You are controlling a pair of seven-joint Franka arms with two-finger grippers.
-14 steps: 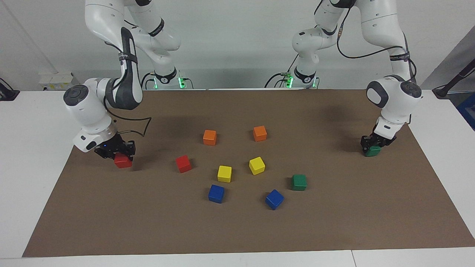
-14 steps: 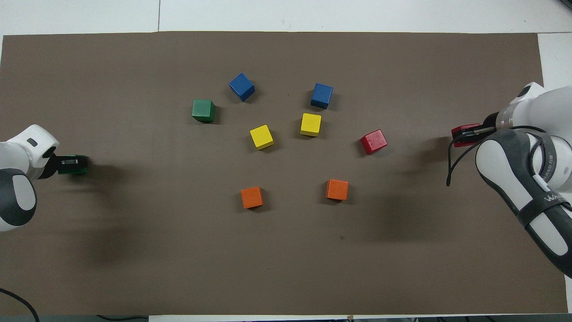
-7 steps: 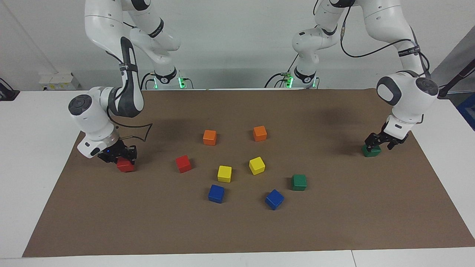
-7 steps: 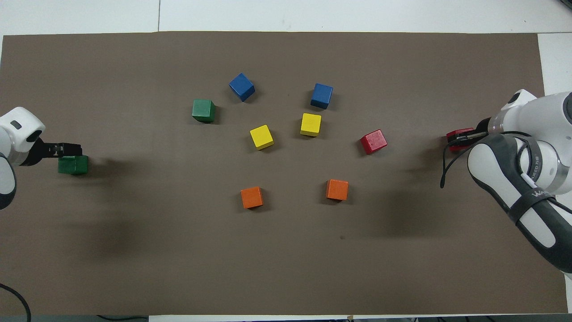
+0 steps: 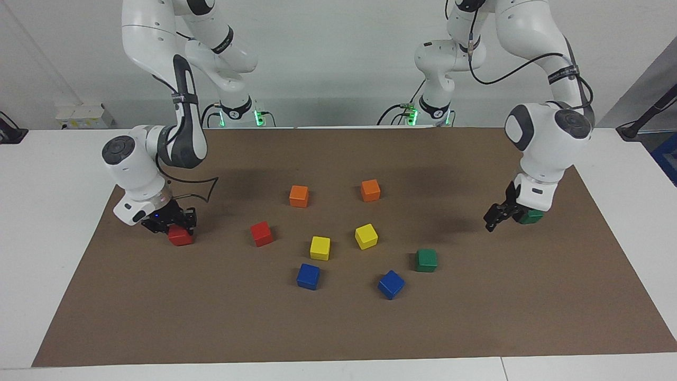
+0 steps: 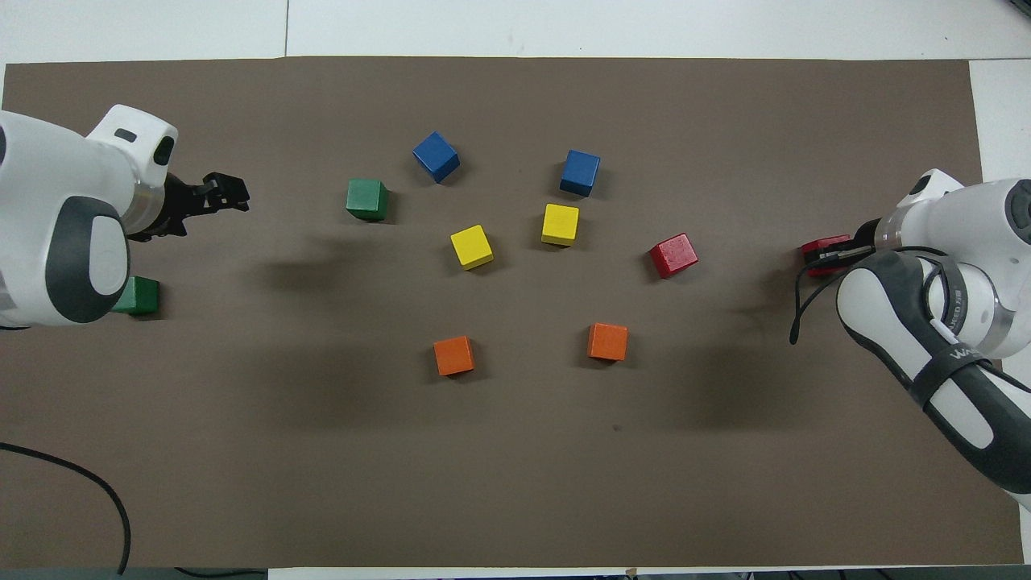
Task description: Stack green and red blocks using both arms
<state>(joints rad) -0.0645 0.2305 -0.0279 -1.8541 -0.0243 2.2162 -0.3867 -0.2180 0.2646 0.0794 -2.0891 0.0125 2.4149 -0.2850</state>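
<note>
Across the facing view: left gripper (image 5: 497, 216) spread, holding nothing, beside a green block (image 5: 530, 216); right gripper (image 5: 170, 223) pinching a red block (image 5: 180, 236).

From overhead: two green (image 6: 367, 199), two red (image 6: 673, 255), two each orange, yellow, blue cubes.

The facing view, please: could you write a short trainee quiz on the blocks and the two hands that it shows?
1. True or false: the right hand is shut on a red block.
2. What does the left hand hold? A) a green block B) a blue block C) nothing
3. Which colour are the two blocks nearest the robots?
Key: 1 true; 2 C, it is open and empty; 3 the orange blocks.
</note>
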